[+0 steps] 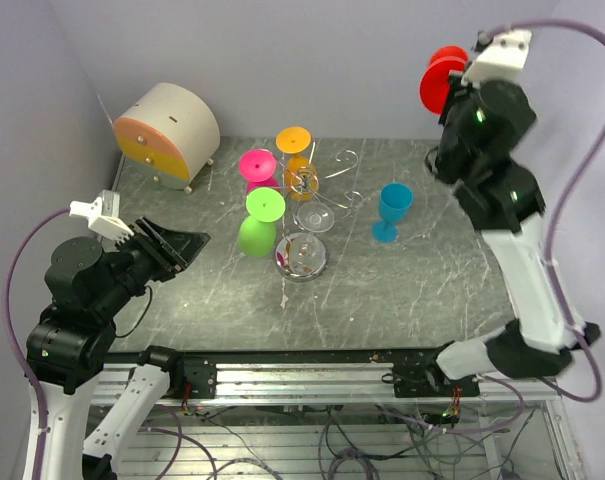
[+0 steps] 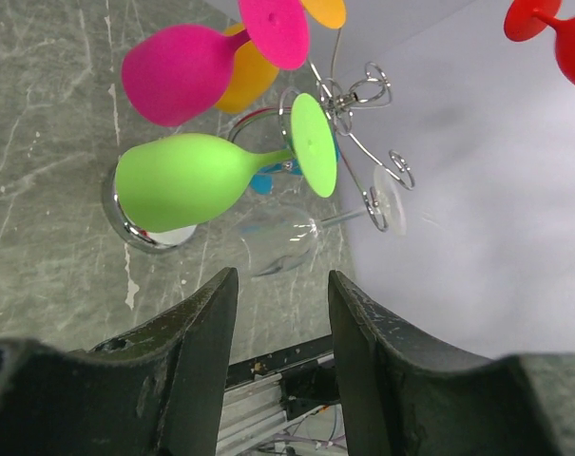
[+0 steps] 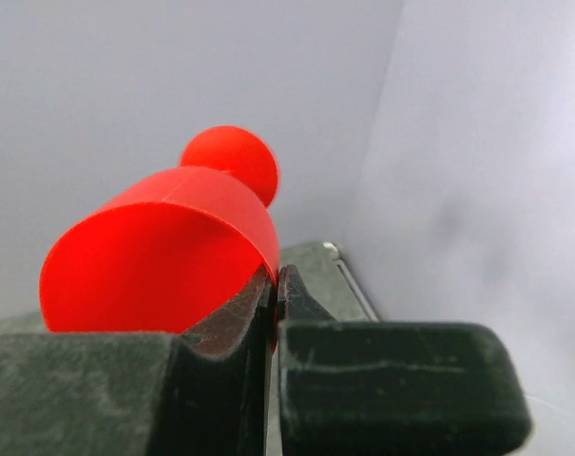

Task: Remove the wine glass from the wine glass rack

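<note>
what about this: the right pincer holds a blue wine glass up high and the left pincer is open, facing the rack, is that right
Not quite: the wine glass held up high by the right pincer is red, not blue, as the right wrist view shows. The blue glass stands on the table. The left pincer is open, facing the rack.

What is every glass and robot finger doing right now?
red wine glass, held up in the air
right fingers, shut on its rim
left fingers, open, empty
green glass, hanging upside down
pink glass, hanging
orange glass, hanging
clear glass, hanging
blue glass, standing upright
rack, upright
</note>
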`<state>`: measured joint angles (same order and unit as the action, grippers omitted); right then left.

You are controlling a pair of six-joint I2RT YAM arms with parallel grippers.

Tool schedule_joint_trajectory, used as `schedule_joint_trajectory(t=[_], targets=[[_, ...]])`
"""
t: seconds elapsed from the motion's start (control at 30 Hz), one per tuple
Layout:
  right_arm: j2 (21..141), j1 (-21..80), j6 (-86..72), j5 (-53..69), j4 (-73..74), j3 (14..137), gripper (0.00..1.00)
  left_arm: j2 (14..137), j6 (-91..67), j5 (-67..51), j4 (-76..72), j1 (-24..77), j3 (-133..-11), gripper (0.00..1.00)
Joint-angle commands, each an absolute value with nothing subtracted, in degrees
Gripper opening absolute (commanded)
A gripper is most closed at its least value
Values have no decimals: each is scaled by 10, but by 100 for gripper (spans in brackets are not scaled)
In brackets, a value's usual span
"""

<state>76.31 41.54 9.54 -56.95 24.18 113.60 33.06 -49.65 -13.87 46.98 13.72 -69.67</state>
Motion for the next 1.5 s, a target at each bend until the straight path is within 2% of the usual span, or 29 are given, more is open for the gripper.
schedule_joint_trajectory(t=[0.0,0.07,0.23,0.33,0.47,0.77,1.47], targets=[[871,206,14,-473,408,1233,0,329,-474,-122,484,137,-686,53],[909,114,-35,-353,460,1235,0,329,-469,-120,489,137,-685,53],[973,-51,-138,-155,557,1179,0,334,-451,-110,511,137,-698,52],[967,-108,-149,-91,553,1097,0,334,-440,-108,517,137,-699,52],[926,-114,-145,-57,533,996,0,331,-441,-115,510,137,-677,52],[922,-113,-138,1,507,892,0,316,-445,-119,513,137,-643,51],[990,-68,-133,-55,515,906,0,290,-446,-99,546,137,-633,51]])
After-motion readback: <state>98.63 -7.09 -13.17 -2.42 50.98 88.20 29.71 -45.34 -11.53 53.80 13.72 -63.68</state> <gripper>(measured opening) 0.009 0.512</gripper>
